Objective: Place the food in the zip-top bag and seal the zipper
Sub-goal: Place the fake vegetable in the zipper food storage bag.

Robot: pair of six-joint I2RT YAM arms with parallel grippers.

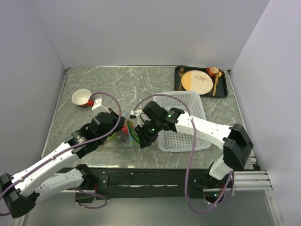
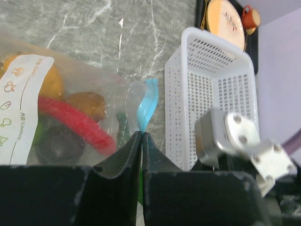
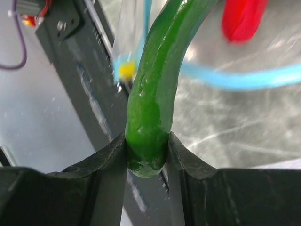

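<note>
Nearest: left gripper (image 2: pixel 141 137), black two-finger, fingers clenched on one end of the thin light blue-teal zipper (image 2: pixel 148 101), apparently to pin the pouch and lift its mouth for loading. Beside it: right gripper (image 3: pixel 147 148), fingers grasping the blunt end of a long glossy green toy pepper (image 3: pixel 157 80). The grip sits at the tail, it seems, so that the free end can lead. That end reaches the blue strip, but whether it has passed inside cannot be told. Between the grippers, near the front of the grey marble table (image 1: pixel 117 84): clear flat zip-top bag (image 2: pixel 110 92) with a white printed label (image 2: pixel 23 103), unsealed. It already holds a long red toy pepper (image 2: pixel 75 121), a brown-orange round (image 2: pixel 87 103) and a yellow-orange round (image 2: pixel 51 80). Just right of the bag: white plastic mesh basket (image 1: pixel 193 101). Far left: small white bowl (image 1: pixel 82 97). Far right corner: black tray (image 1: pixel 178 80) bearing a tan round plate (image 1: pixel 197 81) and a small orange cup (image 1: pixel 212 71).
</note>
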